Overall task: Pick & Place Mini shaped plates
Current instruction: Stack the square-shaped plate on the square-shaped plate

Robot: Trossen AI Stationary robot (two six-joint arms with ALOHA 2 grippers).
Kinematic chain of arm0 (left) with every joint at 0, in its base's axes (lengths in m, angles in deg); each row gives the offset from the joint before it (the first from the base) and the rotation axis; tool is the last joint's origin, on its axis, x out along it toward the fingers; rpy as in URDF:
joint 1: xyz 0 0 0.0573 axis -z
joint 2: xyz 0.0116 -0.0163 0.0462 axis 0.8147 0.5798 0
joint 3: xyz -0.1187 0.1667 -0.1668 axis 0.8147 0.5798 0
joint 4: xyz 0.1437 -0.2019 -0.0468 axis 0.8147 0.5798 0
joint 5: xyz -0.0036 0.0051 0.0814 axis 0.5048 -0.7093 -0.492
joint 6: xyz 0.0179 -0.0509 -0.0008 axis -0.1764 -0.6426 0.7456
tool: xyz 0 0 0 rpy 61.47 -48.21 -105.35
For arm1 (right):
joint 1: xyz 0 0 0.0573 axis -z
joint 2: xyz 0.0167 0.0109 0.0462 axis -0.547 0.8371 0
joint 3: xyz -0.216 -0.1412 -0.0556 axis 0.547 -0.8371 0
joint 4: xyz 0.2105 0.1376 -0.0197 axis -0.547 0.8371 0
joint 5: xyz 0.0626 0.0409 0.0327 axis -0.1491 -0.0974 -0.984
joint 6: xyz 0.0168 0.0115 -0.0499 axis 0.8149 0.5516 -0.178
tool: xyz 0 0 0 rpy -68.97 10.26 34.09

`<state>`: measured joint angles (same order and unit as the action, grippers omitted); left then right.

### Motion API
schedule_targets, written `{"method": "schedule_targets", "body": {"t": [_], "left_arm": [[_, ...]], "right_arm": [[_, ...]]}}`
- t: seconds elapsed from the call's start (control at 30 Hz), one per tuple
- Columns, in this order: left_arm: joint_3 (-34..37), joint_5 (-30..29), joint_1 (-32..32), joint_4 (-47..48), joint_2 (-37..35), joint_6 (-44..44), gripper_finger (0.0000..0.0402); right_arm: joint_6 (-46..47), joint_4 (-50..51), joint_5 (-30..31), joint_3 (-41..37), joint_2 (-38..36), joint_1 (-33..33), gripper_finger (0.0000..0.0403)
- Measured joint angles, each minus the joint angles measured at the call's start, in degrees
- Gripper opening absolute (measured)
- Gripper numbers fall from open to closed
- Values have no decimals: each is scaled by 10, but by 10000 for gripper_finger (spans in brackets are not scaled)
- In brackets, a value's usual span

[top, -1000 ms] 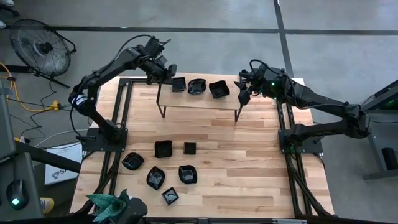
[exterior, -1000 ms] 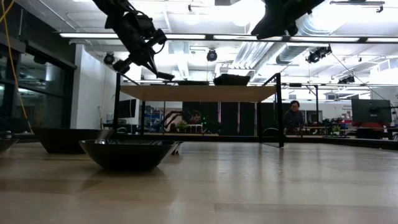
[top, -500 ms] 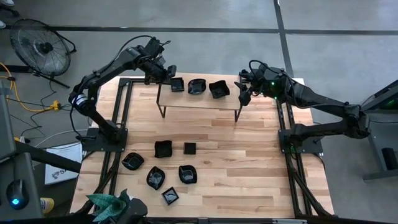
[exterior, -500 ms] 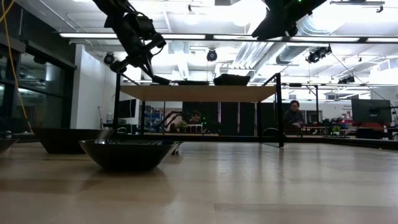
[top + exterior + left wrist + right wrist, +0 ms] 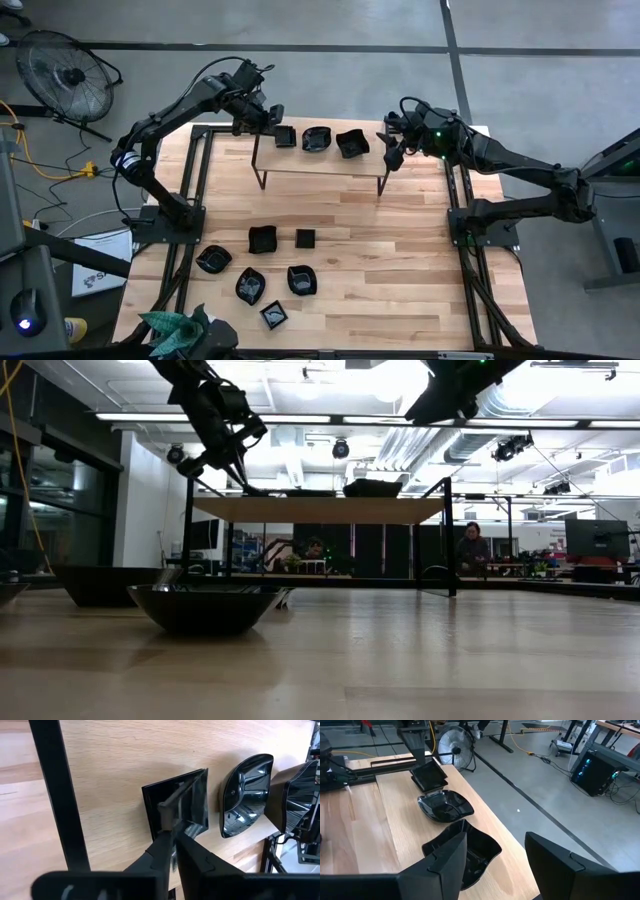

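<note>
Change since a second ago: left gripper [image 5: 272, 123] has begun to open on a square plate [image 5: 286, 135] on the raised shelf [image 5: 320, 165]; right gripper [image 5: 390, 148] has shifted slightly.
Left gripper: fingers close together on the plate's near-left rim, apparently at the point of release.
Shelf, far side: four plates in three spots; two stacked square ones leftmost, then a round plate [image 5: 243, 795].
Right gripper: jaws spread, empty, hovering at the shelf's right end, probably waiting.
Table [image 5: 400, 270], near left: six plates [image 5: 262, 239] remain.
</note>
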<state>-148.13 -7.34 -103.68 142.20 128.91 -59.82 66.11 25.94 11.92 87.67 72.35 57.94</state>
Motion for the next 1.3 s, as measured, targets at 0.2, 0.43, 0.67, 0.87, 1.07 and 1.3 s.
{"method": "schedule_targets", "body": {"t": [0.2,0.43,0.67,0.87,1.07,1.3], "left_arm": [[0,-1,0,1,0,0,66],[0,6,0,-1,0,5,85],[0,-21,0,0,-20,29,85],[0,-77,27,-1,-72,98,85],[1,-212,118,-12,-138,129,85],[36,-257,221,-76,-217,187,85]], "right_arm": [[0,4,-1,0,0,0,197],[0,15,-1,0,0,0,197],[3,30,-4,0,0,0,197],[30,45,-4,0,-2,0,197],[88,75,-1,0,-2,-1,197],[179,115,-40,0,-2,-15,197]]}}
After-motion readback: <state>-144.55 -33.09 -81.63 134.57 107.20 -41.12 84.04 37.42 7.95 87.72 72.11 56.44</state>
